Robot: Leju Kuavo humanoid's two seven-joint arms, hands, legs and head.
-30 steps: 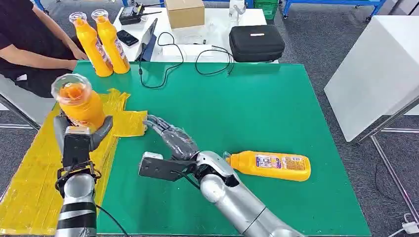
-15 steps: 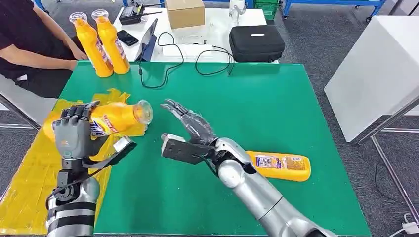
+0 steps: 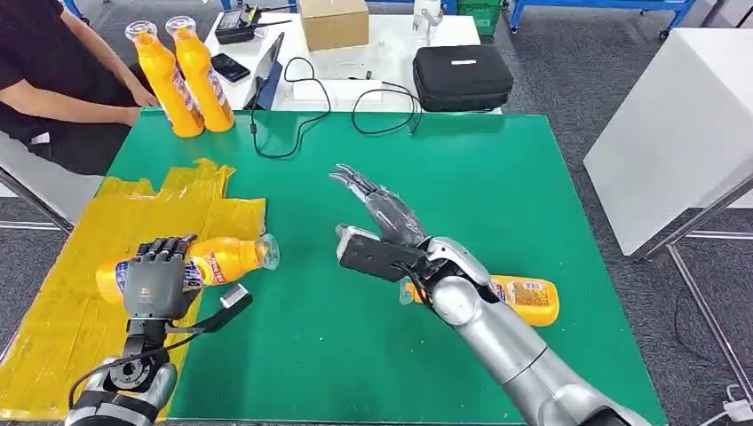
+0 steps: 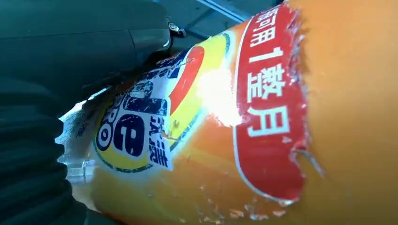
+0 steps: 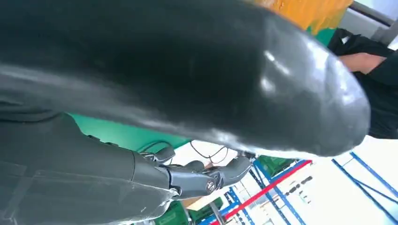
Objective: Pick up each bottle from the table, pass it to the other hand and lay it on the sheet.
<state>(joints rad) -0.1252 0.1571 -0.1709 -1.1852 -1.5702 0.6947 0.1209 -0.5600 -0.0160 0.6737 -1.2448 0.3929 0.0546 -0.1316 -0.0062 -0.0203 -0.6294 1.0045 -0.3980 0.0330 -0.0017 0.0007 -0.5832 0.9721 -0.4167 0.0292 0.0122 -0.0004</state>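
Head view first: I see my left hand (image 3: 158,282) wrapped over the body of an orange plastic bottle with a printed label (image 3: 200,264), fingers curled across its top. That bottle is held on its side, its base end over the crinkled yellow plastic sheet (image 3: 80,293) and its clear-capped neck reaching past the sheet's edge over the green table mat (image 3: 462,177). It hangs in the air above the sheet, not resting on it. On the left wrist camera the same bottle (image 4: 263,131) sits right against the lens, its red, yellow and blue label torn at the edges, with dark fingers (image 4: 94,42) pressed on it.

My right hand (image 3: 382,226) is raised over the middle of the mat, holding nothing, fingers stretched straight and slightly apart, pointing away from me. The right wrist camera shows the thick dark thumb (image 5: 187,75) close up and the lighter grey fingers (image 5: 202,176) extended beyond it.

A second orange bottle lying flat (image 3: 524,300) is on the mat just behind my right forearm. Two more upright orange bottles (image 3: 182,80) stand touching at the mat's far left corner, beside a seated person in a dark top (image 3: 44,80).
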